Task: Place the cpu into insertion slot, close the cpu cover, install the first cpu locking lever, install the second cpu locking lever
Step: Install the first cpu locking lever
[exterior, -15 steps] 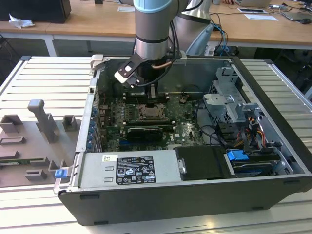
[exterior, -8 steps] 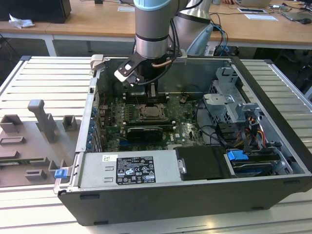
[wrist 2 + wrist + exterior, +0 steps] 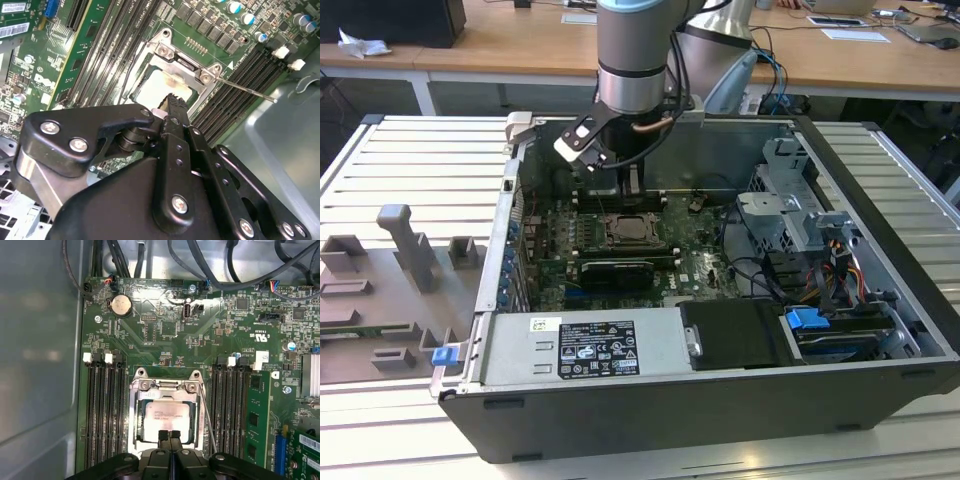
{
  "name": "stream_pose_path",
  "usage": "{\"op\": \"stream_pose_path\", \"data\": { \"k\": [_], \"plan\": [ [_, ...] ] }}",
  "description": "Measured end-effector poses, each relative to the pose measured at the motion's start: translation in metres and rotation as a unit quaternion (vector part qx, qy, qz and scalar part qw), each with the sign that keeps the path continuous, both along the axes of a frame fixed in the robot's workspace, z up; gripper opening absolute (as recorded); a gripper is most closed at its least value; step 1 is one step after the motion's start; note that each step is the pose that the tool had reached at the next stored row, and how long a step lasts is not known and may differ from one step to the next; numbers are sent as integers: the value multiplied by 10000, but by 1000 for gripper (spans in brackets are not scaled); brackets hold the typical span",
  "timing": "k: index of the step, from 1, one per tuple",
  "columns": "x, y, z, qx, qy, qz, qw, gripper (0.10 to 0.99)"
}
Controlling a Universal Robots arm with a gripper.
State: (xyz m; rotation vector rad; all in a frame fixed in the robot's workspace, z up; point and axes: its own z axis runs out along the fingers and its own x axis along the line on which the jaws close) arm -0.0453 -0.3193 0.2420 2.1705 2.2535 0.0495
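The cpu [image 3: 165, 412] lies flat in the insertion slot [image 3: 632, 230] on the green board, pale and square. The silvery cpu cover [image 3: 136, 415] lies down around it, its window showing the chip [image 3: 160, 87]. A thin metal lever rod [image 3: 209, 425] runs along one side of the socket and sticks out free past its corner [image 3: 247, 91]. My gripper [image 3: 170, 435] hangs just above the socket's edge with its black fingers pressed together and nothing between them. In the exterior view the gripper [image 3: 630, 192] is inside the case, over the socket.
Long black memory slots [image 3: 102, 410] flank the socket on both sides [image 3: 230, 405]. The case's grey metal wall [image 3: 40, 340] stands close by. Cables [image 3: 235, 270] cross the board's far edge. A drive cage [image 3: 800, 230] and power supply [image 3: 590, 345] fill the rest of the case.
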Motion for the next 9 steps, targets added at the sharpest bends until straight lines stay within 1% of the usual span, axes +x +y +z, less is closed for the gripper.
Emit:
{"op": "stream_pose_path", "data": {
  "k": [4,6,7,9],
  "plan": [
    [0,0,76,0,0,0,10000,106],
    [0,0,130,0,0,0,10000,106],
    [0,0,169,0,0,0,10000,106],
    [0,0,216,0,0,0,10000,106]
  ]
}}
